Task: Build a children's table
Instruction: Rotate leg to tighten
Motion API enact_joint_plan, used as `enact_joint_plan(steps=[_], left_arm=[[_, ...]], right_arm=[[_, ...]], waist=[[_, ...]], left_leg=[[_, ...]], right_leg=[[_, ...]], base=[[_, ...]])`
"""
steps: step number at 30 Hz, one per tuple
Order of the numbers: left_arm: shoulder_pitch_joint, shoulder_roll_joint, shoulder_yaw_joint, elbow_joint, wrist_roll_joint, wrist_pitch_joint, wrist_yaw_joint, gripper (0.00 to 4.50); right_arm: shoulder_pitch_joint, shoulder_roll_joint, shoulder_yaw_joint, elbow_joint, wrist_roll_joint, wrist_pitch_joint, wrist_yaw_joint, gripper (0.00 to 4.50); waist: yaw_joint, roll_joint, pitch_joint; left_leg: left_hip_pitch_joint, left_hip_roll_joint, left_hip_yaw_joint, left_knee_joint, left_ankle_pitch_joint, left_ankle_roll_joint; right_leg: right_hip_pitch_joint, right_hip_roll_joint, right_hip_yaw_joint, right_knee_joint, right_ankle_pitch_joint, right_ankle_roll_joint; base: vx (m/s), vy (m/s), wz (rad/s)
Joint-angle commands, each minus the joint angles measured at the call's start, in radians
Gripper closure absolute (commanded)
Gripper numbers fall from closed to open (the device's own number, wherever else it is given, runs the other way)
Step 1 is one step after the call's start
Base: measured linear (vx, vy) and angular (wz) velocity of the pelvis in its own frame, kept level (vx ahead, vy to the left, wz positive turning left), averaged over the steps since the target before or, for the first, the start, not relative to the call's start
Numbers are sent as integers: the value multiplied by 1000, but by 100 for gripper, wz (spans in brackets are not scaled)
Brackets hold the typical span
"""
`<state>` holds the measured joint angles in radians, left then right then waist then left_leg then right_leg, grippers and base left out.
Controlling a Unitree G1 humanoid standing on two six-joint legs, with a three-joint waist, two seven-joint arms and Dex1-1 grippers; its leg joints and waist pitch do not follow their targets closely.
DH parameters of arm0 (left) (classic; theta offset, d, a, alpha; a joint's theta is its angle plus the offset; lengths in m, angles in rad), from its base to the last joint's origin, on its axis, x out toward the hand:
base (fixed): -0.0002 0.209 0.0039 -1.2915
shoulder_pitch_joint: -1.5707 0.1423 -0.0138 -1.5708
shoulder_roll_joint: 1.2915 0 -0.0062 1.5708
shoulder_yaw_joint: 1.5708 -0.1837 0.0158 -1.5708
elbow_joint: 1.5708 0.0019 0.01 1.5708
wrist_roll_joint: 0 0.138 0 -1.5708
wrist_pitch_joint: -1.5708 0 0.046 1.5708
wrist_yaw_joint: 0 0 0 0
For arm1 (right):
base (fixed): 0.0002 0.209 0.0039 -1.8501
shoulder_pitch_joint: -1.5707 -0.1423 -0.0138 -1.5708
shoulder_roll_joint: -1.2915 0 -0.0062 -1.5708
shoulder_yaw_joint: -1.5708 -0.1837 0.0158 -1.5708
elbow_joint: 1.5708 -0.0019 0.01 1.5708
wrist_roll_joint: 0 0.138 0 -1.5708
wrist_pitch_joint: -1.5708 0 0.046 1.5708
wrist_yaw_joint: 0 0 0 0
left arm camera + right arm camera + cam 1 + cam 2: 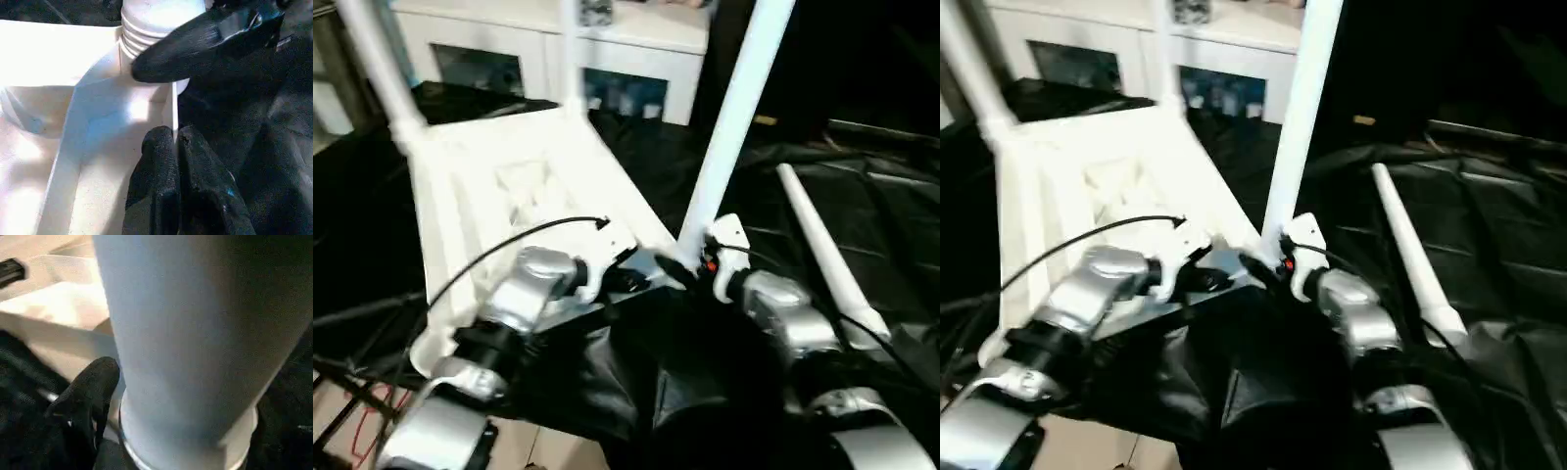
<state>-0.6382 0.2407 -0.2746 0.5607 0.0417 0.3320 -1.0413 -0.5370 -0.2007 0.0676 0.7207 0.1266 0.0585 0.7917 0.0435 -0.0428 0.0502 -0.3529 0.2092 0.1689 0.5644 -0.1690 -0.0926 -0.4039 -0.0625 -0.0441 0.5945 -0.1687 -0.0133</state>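
The white tabletop [509,186] lies underside up on the black-draped work table. Three white legs stand in its corner sockets: one at the far left [377,59], one at the back [570,49], and one at the near right corner [729,127]. Another leg [822,250] lies loose on the cloth to the right. My left gripper [177,161] is shut on the tabletop's thin near rim, close to the near right socket. My right gripper [690,266] sits at the foot of the near right leg [195,333], whose threaded end [146,29] shows just above the socket.
A white cabinet [607,49] stands behind the work table. Black cloth [862,196] covers the table around and to the right of the tabletop. Past the table's near left edge are dark stand bars and a red cable [352,431] on the floor.
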Motion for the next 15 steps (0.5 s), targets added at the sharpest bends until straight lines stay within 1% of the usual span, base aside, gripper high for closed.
enact_joint_plan(steps=[1,2,4,5,6,7,8,9,10,12,13,14,15], left_arm=[[6,5,-42,-44,-38,-38,-107,450],[11,19,-45,-51,-47,-51,-141,450],[20,52,-51,-73,-66,-66,-224,450],[22,78,-62,-79,-67,-63,-275,450],[22,79,-63,-79,-67,-63,-275,450],[18,88,-70,-69,-57,-70,-284,450],[16,91,-72,-63,-54,-76,-289,450],[14,94,-74,-56,-53,-83,-294,450],[10,96,-74,-48,-52,-89,-300,450],[6,103,-80,-42,-53,-98,-316,450],[5,105,-82,-41,-54,-100,-322,450],[4,107,-83,-40,-55,-103,-324,450],[4,110,-84,-38,-55,-106,-328,450]], right_arm=[[30,-19,48,-28,16,31,123,80],[40,-36,58,-46,21,37,169,80],[64,-76,83,-88,34,59,273,80],[84,-110,111,-129,49,97,360,80],[85,-110,111,-130,49,98,362,80],[96,-125,126,-154,62,132,405,80],[99,-128,130,-161,66,140,418,80],[103,-132,135,-170,70,152,430,80],[108,-135,140,-179,74,159,442,80],[113,-138,148,-194,77,168,457,80],[115,-139,150,-197,77,170,460,94],[117,-138,152,-202,77,173,462,103],[119,-137,155,-207,77,176,465,103]], waist=[[4,6,-62],[6,4,-63],[11,6,-63],[17,6,-62],[19,7,-61],[21,7,-60],[26,7,-60],[28,7,-59],[32,6,-58],[35,5,-57],[38,4,-56],[41,3,-57],[42,3,-57]], left_leg=[[-1,15,6,-57,-238,59],[0,15,6,-56,-236,63],[0,19,5,-56,-224,71],[3,20,6,-57,-217,75],[5,21,8,-57,-220,75],[6,22,8,-57,-220,73],[6,23,9,-57,-225,69],[5,24,9,-58,-232,61],[4,23,9,-58,-249,49],[7,23,9,-59,-259,41],[7,22,8,-60,-267,37],[7,22,7,-60,-267,33],[8,22,7,-61,-267,30]], right_leg=[[50,-57,34,-70,-214,-220],[51,-57,34,-69,-207,-223],[53,-60,34,-65,-182,-232],[52,-58,34,-64,-171,-237],[50,-57,35,-64,-169,-239],[49,-57,35,-64,-168,-242],[50,-57,33,-64,-176,-245],[50,-58,33,-63,-193,-242],[49,-62,34,-67,-239,-228],[47,-63,34,-71,-269,-216],[45,-64,35,-74,-299,-203],[46,-65,35,-74,-312,-196],[44,-65,36,-75,-315,-193]], base=[[0,0,0],[0,0,0],[0,0,0],[0,0,0],[0,0,0],[0,0,0],[0,0,0],[0,0,0],[0,0,0],[0,0,0],[0,0,0],[0,0,0],[0,0,0]])
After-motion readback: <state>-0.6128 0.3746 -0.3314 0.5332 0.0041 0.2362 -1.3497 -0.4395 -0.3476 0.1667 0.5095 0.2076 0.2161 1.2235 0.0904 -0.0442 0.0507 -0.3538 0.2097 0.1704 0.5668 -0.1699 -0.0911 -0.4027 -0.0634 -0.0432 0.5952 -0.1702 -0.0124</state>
